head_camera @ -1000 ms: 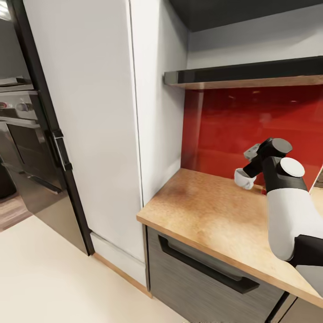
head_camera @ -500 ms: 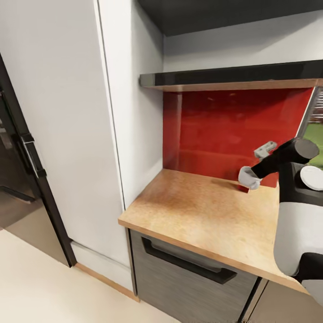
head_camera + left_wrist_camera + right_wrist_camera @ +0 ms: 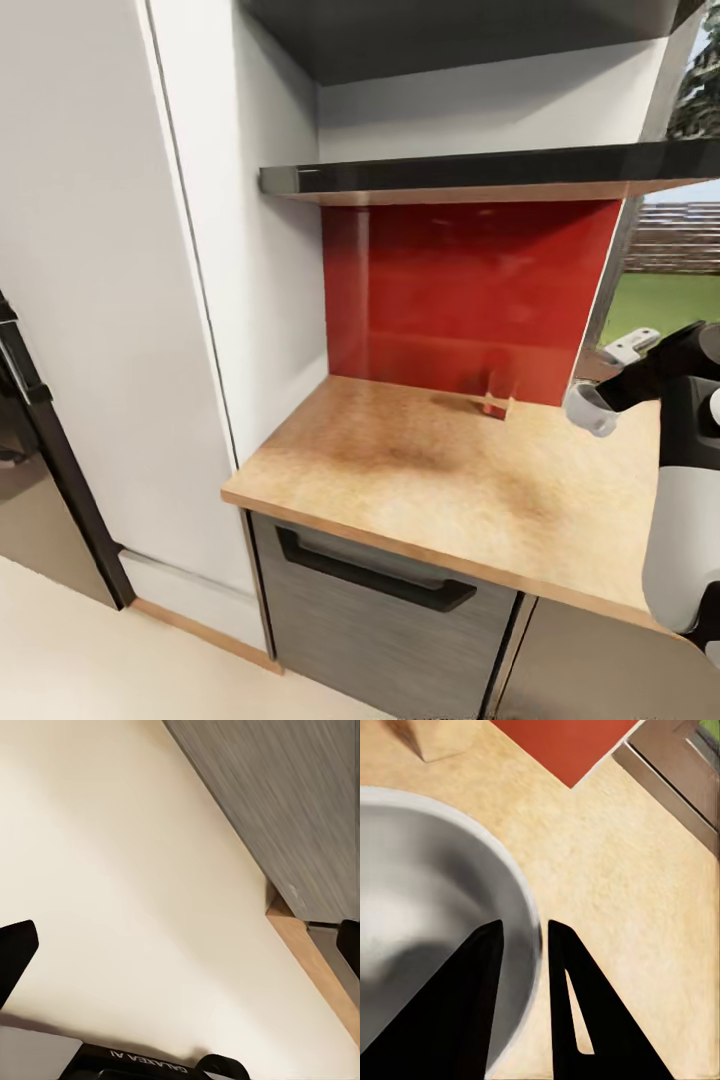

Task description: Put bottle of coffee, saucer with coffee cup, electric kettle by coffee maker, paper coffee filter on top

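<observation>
My right gripper (image 3: 597, 405) hangs just above the right part of the light-wood kitchen countertop (image 3: 420, 470), shut on the rim of a small white coffee cup (image 3: 588, 410). Close up, one black finger (image 3: 472, 997) sits inside the cup (image 3: 420, 892) and the other outside its rim. The dark kitchen shelf (image 3: 450, 180) runs above a red wall panel and bears nothing that I can see. My left gripper (image 3: 180, 945) is open, its tips wide apart, over the pale floor beside a grey cabinet front.
A small see-through, glass-like object stands on the counter at the red panel's foot. A tall white cabinet (image 3: 100, 300) walls the counter's left end. Below it is a grey drawer with a black handle (image 3: 370, 580). A window (image 3: 660, 270) opens at right.
The camera has swung right, so the black appliance at left has slid nearly out of view and the window has appeared. My right gripper has carried the cup rightward along the counter.
</observation>
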Robot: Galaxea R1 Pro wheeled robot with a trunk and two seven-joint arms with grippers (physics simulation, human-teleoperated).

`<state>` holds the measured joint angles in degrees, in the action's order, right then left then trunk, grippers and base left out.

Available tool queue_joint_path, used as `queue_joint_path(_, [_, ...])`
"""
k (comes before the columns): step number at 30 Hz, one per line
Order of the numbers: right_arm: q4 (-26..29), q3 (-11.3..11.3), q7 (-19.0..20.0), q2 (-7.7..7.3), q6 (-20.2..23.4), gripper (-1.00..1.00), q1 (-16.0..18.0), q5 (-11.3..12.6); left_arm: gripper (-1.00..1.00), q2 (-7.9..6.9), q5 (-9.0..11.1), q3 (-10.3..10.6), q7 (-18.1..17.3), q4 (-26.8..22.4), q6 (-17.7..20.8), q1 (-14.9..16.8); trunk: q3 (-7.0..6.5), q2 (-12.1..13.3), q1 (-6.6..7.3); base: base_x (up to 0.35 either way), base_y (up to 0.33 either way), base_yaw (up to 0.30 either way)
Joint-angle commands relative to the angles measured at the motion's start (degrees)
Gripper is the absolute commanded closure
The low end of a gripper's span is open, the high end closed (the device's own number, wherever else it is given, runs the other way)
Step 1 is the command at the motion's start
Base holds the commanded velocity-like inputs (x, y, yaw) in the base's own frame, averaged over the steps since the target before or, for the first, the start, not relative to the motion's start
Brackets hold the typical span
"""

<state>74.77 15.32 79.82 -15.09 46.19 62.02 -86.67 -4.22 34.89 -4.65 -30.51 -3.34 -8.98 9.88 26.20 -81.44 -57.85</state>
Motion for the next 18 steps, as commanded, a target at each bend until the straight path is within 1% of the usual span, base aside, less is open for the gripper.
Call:
queue_joint_path(1, [0.0, 0.0, 0.7, -0.05, 0.7, 1.0, -0.2, -0.3, -1.0, 0.0, -0.4, -0.4, -0.3, 0.1, -0.2, 0.0, 0.06, 0.0, 0.0, -0.016, -0.049, -0.239])
queue_joint_path(5, [0.0, 0.0, 0.7, -0.09, 0.7, 1.0, -0.6, -0.3, -1.0, 0.0, -0.4, -0.4, -0.3, 0.1, -0.2, 0.0, 0.06, 0.0, 0.0, -0.057, -0.165, -0.185])
queue_joint_path(12, [0.0, 0.1, 0.6, -0.29, -1.0, 1.0, -0.7, -0.3, -1.0, -0.02, -0.4, -0.4, 0.0, 0.2, -0.2, 0.0, 0.06, 0.0, 0.0, -0.094, -0.233, -0.04])
queue_joint_path(16, [0.0, 0.3, 0.6, -0.29, -1.4, 1.0, -0.8, -0.3, -1.0, -0.96, -0.4, -0.6, 0.2, 1.1, -0.2, 0.1, 0.06, 0.0, 0.0, -0.039, -0.083, -0.006])
queue_joint_path(17, [0.0, 0.9, 0.6, -0.29, -1.5, 1.0, -0.8, -0.3, -1.0, -1.52, -0.3, -0.8, 0.3, 1.4, -0.2, 0.1, 0.06, 0.0, 0.0, -0.014, -0.03, -0.022])
queue_joint_path(18, [0.0, 1.2, 0.6, -0.29, -1.5, 1.0, -0.8, -0.3, -1.0, -1.64, -0.3, -0.8, 0.3, 1.4, -0.2, 0.1, 0.06, 0.0, 0.0, -0.011, -0.024, -0.048])
